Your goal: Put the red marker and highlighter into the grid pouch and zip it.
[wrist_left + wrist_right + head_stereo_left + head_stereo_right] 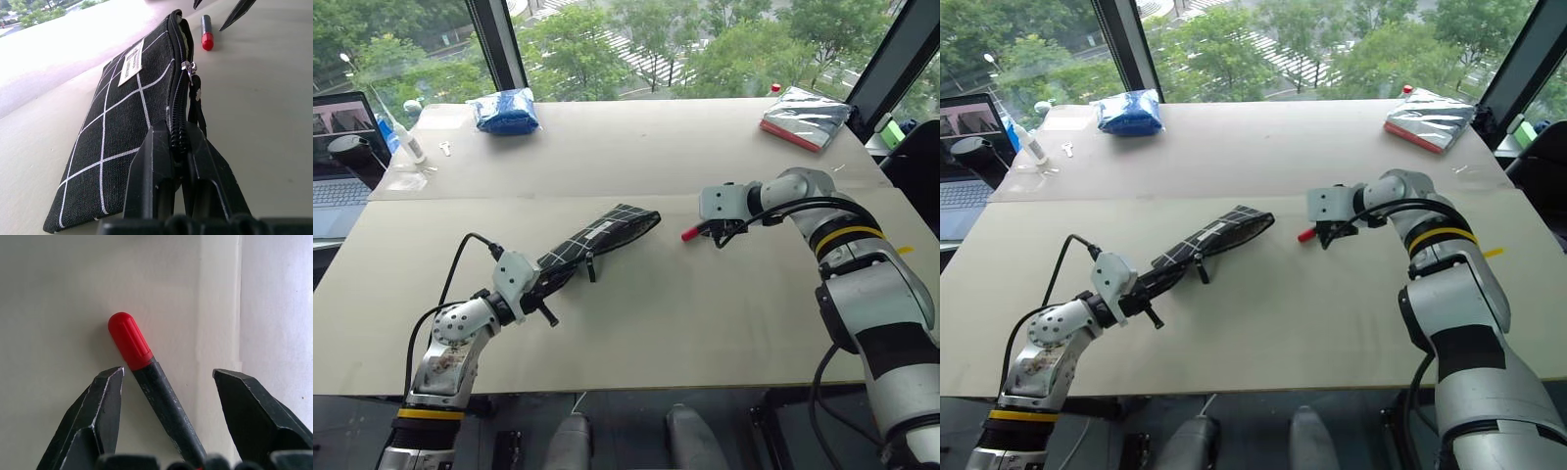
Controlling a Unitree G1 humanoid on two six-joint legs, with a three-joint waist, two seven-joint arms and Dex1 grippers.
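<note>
Red marker [146, 377] on table between fingers of open right claw [168, 382], left claw [178, 161] clamped on grid pouch [122, 127].

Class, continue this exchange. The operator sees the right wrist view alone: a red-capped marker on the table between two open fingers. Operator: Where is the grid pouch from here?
Observer: The grid pouch sits to the robot's left of the red marker, apart from it.
Operator: Is anything holding it?
Observer: The left gripper is shut on its zipper edge, near end.
Operator: Is it zipped?
Observer: No; the slider is partway, and the end facing the marker gapes.
</note>
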